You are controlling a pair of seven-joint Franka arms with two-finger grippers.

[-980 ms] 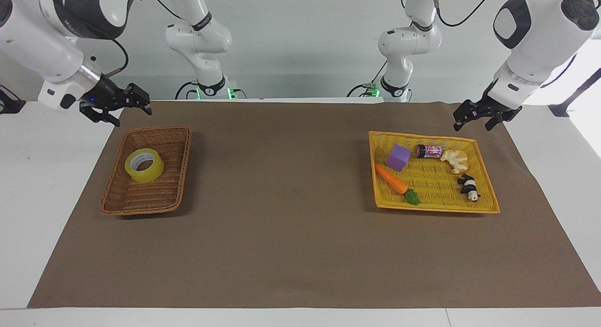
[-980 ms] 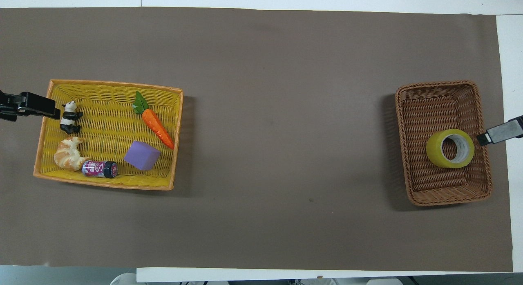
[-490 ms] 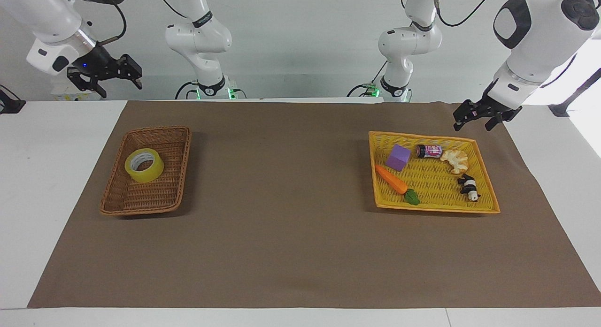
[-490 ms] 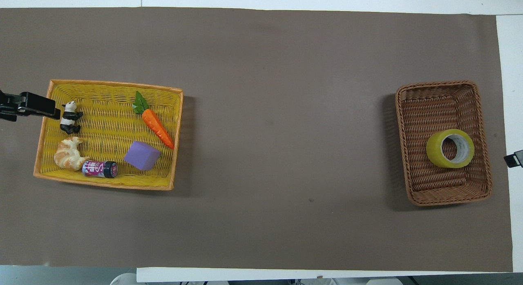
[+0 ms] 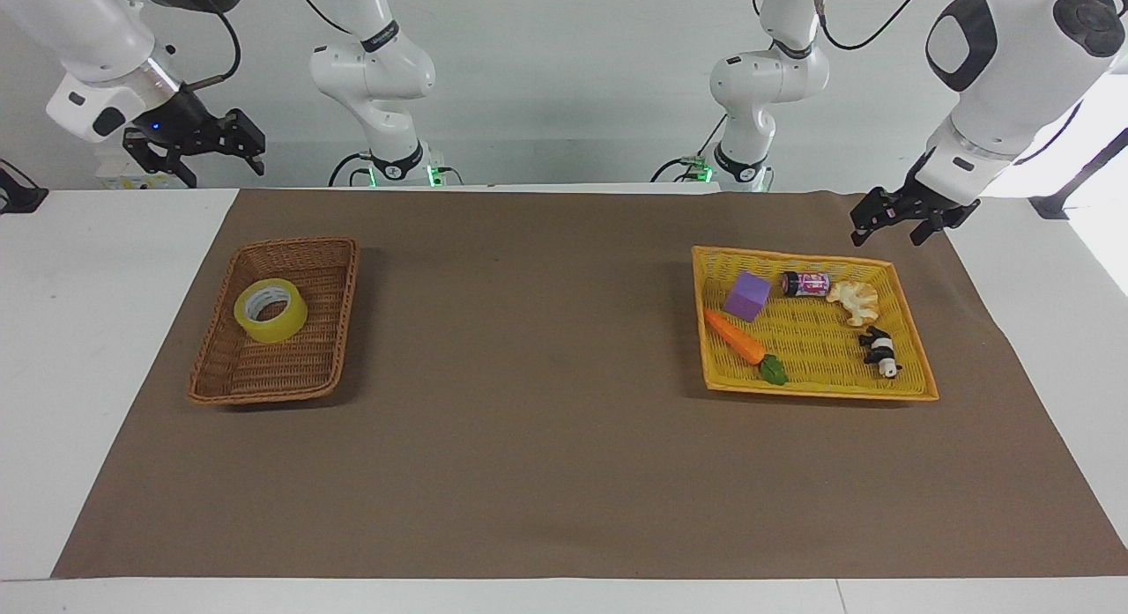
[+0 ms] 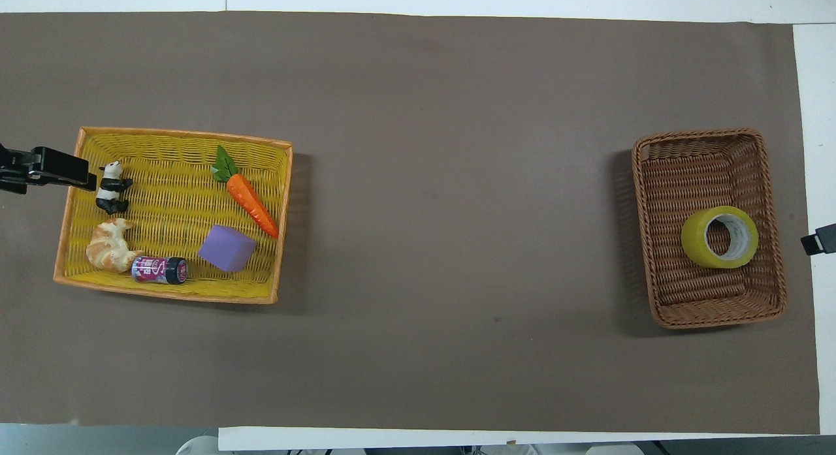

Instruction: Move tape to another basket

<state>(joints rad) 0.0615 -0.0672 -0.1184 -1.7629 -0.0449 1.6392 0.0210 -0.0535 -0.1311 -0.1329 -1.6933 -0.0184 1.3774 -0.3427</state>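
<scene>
The tape [image 5: 270, 309] is seen lying flat in the brown basket [image 5: 313, 380], so both the right gripper [image 5: 196, 144] and the left gripper [image 5: 912, 218] are held up, open and empty, probably since nothing's left to carry.

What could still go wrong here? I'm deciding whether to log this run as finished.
The tape lies in the brown basket and both grippers are empty with open jaws, so little remains. One risk: the left gripper hangs just over the yellow basket's rim near the panda; a low move could nudge it. The right gripper is raised off to the side of the brown basket.
</scene>
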